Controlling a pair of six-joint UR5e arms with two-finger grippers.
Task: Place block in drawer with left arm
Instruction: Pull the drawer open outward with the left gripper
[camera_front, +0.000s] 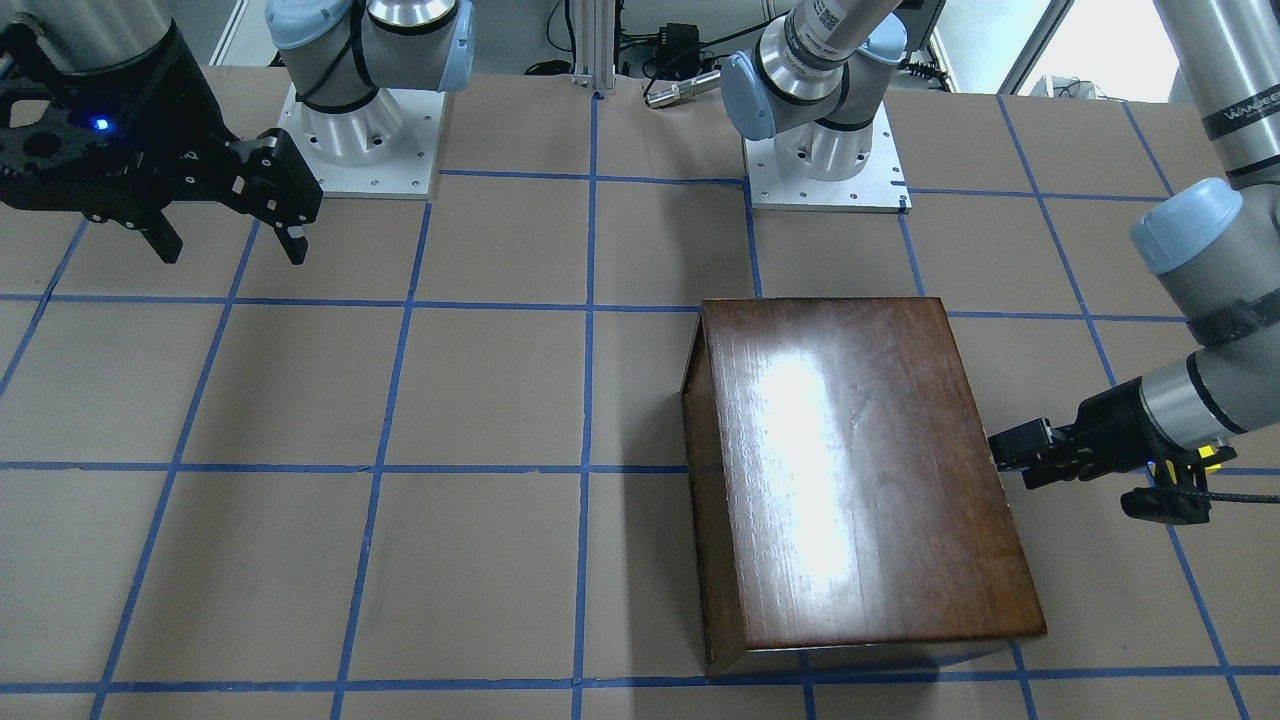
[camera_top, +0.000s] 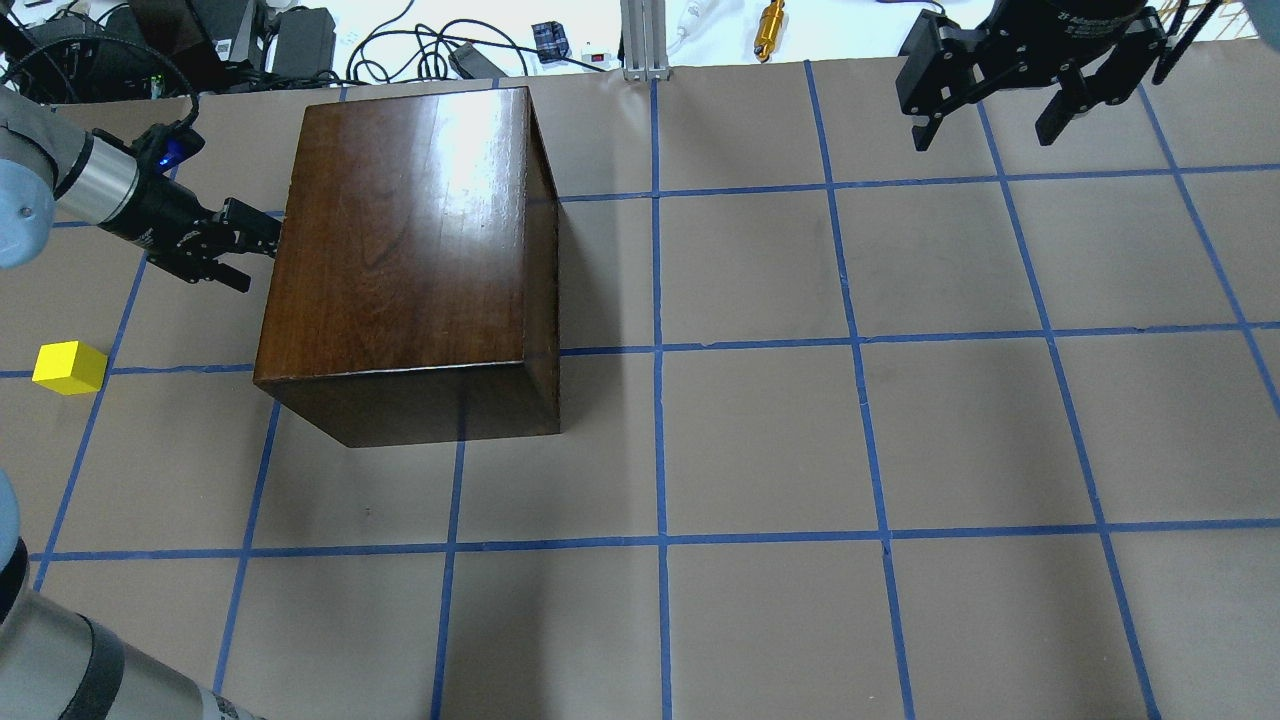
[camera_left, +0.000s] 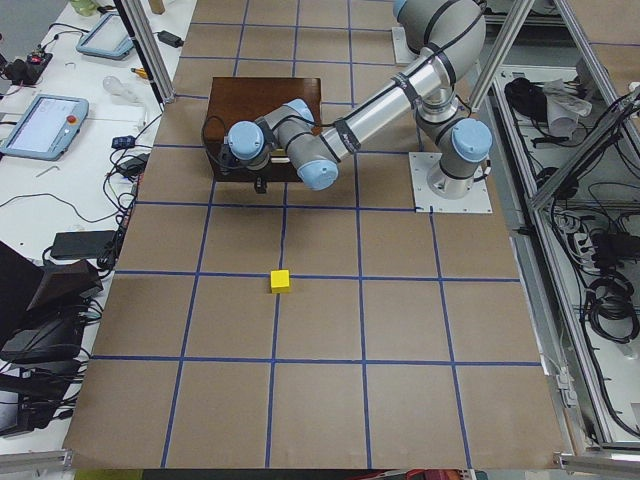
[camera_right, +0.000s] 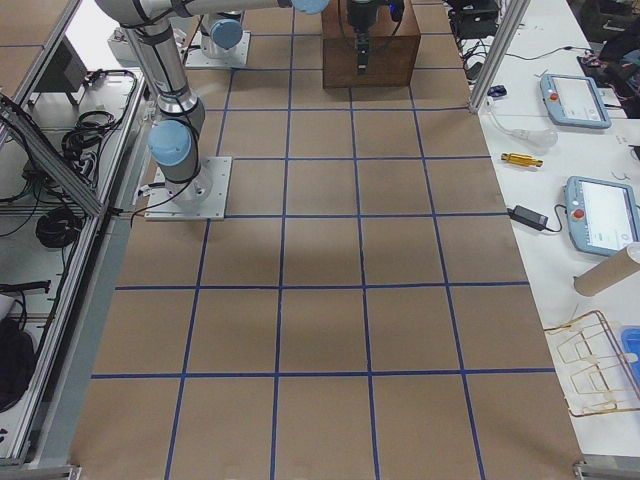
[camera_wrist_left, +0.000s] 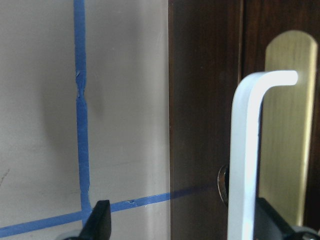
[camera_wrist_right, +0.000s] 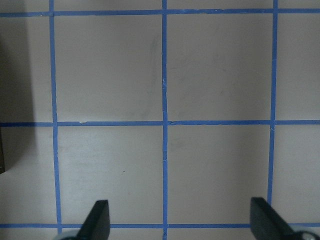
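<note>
Left wrist-mounted view: left gripper (camera_wrist_left: 185, 222) released, jaws spread wide, pull (camera_wrist_left: 245, 150) between them but hard by one finger. Drawer (camera_wrist_left: 254, 50) shut in box (camera_top: 400, 240). Block (camera_top: 70, 367) on table (camera_top: 760, 430), well apart from box, untouched. Right gripper (camera_top: 990, 110) released, parked high at the far side.

Risks (judgement):
- Pull off-centre in jaws: closing may nudge it sideways or pinch only its edge, then slip on the pull-out.
- Box sits loose on the table; a tight drawer would drag the whole box.
- Skewed pull could bind the drawer.

Writing: white print on arm band (camera_front: 1240, 115) starts "WAN", rest unclear. Coded label (camera_front: 830, 15) unreadable.
</note>
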